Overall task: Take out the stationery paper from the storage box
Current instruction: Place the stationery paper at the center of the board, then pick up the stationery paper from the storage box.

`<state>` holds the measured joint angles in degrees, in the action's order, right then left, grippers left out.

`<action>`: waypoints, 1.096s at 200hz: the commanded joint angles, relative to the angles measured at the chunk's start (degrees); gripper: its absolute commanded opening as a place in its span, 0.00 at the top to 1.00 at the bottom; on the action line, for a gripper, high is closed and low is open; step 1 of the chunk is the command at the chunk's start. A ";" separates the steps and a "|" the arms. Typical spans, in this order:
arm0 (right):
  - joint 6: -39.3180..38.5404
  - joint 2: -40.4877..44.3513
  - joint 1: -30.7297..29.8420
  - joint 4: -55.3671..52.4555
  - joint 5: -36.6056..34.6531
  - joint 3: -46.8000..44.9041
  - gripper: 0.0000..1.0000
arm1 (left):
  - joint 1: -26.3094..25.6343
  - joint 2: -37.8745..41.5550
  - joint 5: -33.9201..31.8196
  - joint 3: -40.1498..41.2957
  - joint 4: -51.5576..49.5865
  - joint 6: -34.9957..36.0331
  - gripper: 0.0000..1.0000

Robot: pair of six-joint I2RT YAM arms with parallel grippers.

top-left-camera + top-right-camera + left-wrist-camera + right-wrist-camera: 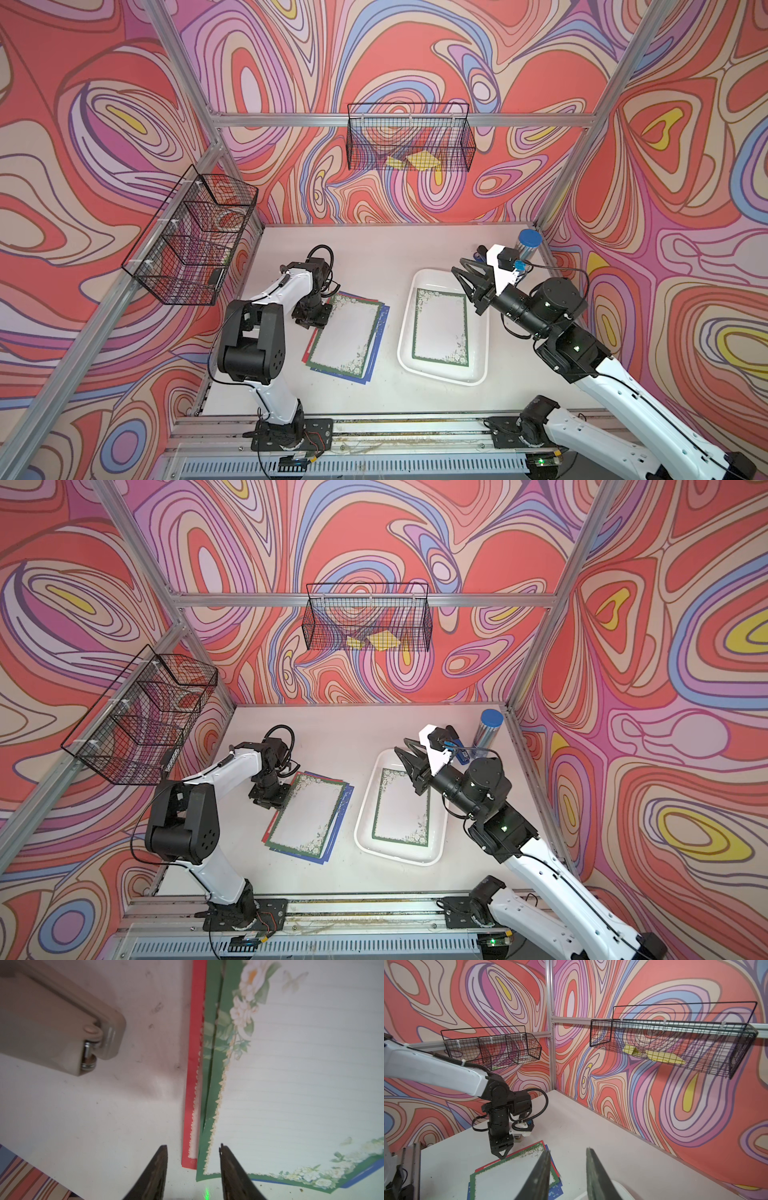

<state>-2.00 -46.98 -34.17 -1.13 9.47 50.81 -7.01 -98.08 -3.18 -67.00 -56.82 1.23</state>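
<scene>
Half-open left gripper (192,1145) straddles stationery paper (291,1064) edge; right gripper (568,1149) parted, empty.

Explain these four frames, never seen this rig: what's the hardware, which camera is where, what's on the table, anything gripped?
Two robot arms with two-finger grippers work over a table. Both top views come from one stereo camera overhead; the other two come from a camera on each wrist. On the table lies a stack of stationery paper, green border on top, red and blue edges beneath. Beside it, the white storage box holds one more green-bordered sheet. The left gripper is at the stack's left edge, jaws apart, holding nothing. The right gripper hangs above the box's far end, open and empty. Wire mesh baskets hang on two walls; the back one holds yellow paper pieces.
</scene>
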 commanded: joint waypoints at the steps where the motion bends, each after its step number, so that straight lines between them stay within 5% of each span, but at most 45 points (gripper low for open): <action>1: 0.20 -0.74 -0.02 -2.40 -6.42 2.06 0.67 | 0.41 6.29 -1.78 0.10 1.64 -0.28 0.55; 87: 4.03 -10.12 -0.05 -10.41 -22.07 6.54 0.65 | 0.33 38.68 13.34 9.24 23.31 1.70 0.55; 134: 6.84 -15.48 -0.10 -15.35 -25.16 9.33 0.56 | -1.80 49.64 25.34 13.35 31.61 3.40 0.41; 162: 8.14 -18.49 -0.05 -18.45 -25.73 11.49 0.49 | -10.03 51.28 34.67 14.79 32.90 12.60 0.29; 190: 9.16 -20.48 -0.02 -20.90 -26.15 12.73 0.47 | -21.10 49.49 35.64 14.58 31.05 23.02 0.23; 219: 9.79 -22.36 -0.02 -23.71 -26.77 13.00 0.44 | -25.86 44.43 35.06 14.10 31.66 26.54 0.20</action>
<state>6.26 -67.96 -34.17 -20.86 -15.68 62.67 -30.55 -50.09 30.04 -52.82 -26.28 20.16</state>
